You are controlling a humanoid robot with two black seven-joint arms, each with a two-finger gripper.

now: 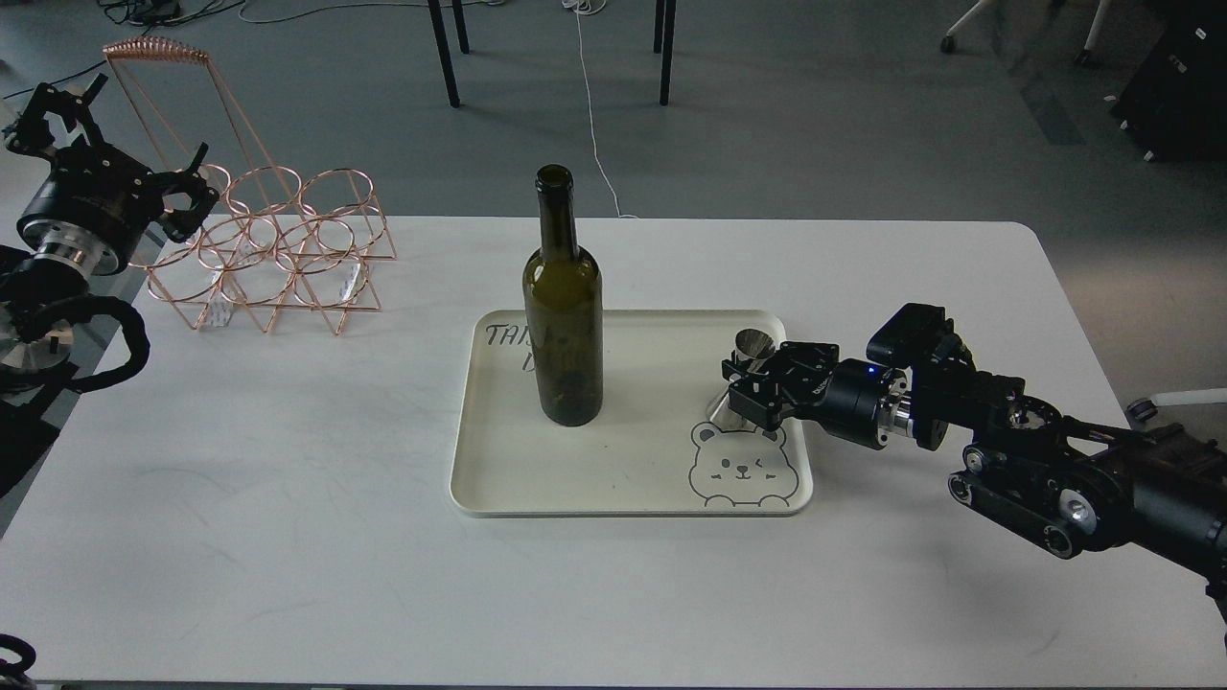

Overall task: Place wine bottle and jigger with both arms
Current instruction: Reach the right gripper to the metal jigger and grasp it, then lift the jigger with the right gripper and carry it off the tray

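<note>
Head view: the right gripper (751, 381) is at the jigger (744, 376), fingers on either side of its waist; contact appears made, though the dark fingers obscure it. The jigger leans, on the cream tray (498, 484) at 3 o'clock of the upright wine bottle (563, 316). The left gripper (115, 144), far at 9 o'clock, is spread and empty beside the copper wire rack (278, 251).

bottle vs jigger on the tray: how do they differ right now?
The tall dark olive-green glass wine bottle towers over the small shiny silver hourglass-shaped metal jigger. The bottle stands upright; the jigger looks tilted. The bottle stands free at tray centre-left, while the right claw is around the jigger's waist at the tray's right side. Both are on the cream rectangular tray.
</note>
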